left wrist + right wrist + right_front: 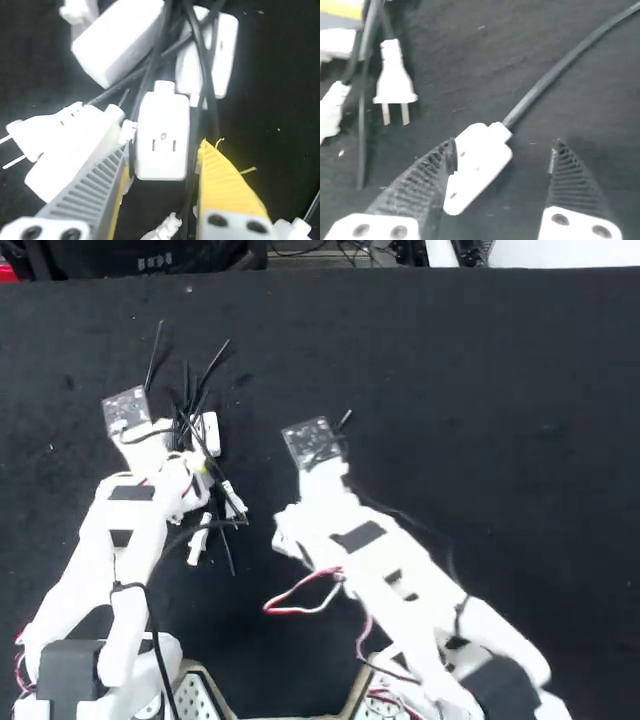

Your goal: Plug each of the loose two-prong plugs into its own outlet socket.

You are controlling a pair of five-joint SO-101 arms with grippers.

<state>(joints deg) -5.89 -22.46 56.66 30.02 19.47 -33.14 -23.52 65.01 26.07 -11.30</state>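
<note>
A black table (500, 390) covers the high view. On it the left arm (110, 540) comes up from 7 o'clock and the right arm (400, 580) from 5 o'clock, both pointing toward 12. At about 10 o'clock from the table's centre, at the head of the left arm, is a tangle of black cords with white plugs and sockets (200, 440). The right arm's head is at 3 o'clock from that tangle, a little apart from it. In the left wrist view the left gripper (165, 147) has its jaws spread to either side of a white outlet socket (162, 140). The socket's slots face the camera and a thin dark gap shows along each flank. A two-prong plug (65, 132) lies just beside that socket, prongs pointing away from it. In the right wrist view the right gripper (505, 145) is wide apart over a white connector (477, 162) on a black cord (560, 65). The connector lies against one finger and well clear of the other; whether it is a plug or a socket cannot be told. Farther off lies a loose plug (394, 85), its two prongs bare.
</note>
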